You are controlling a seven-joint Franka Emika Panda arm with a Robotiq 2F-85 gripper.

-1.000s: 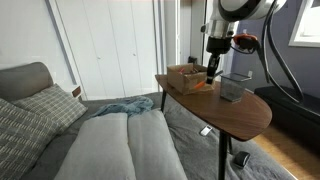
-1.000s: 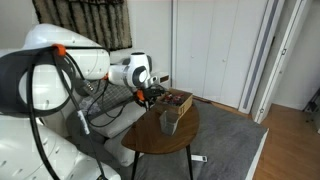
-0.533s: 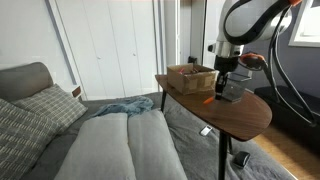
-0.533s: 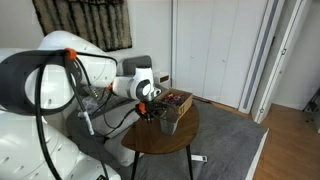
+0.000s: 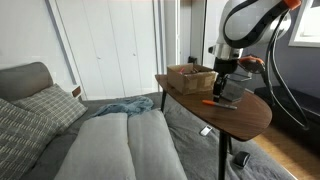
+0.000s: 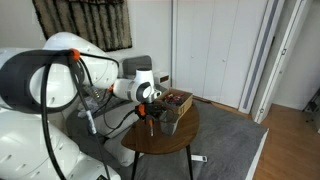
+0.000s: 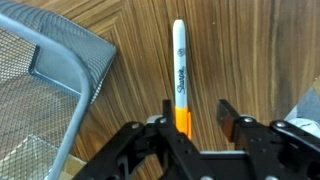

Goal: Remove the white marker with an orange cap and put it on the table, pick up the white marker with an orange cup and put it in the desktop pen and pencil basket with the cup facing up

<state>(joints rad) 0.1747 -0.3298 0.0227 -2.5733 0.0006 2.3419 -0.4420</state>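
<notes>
Posture of the gripper (image 7: 195,118) before a grasp, wrist view. It pointed straight down at the table (image 7: 265,50) with its jaws parted wider than the marker and holding nothing.

The white marker (image 7: 179,70) lay flat on the wood. Its orange cap sat at the 6 o'clock end, between the fingers and closer to the 9 o'clock one. Whether that finger touched the cap could not be told. The white barrel ran away toward 12 o'clock. The desktop pen and pencil basket (image 7: 45,70) stood just beside the marker at 9 to 10 o'clock, apart from it.

In an exterior view the gripper (image 5: 222,86) hung low over the tabletop with the brown box (image 5: 190,77) at its 9 o'clock. Farther off, a bed (image 5: 110,140) lay well apart at 8 o'clock.

The lay-down half of the task appeared complete. Straddling the cap end probably served the second half, because a marker gripped there can hang barrel-down and enter the basket cap-up. The round barrel could roll as the jaws closed, and the nearby mesh rim left little room on that side.
</notes>
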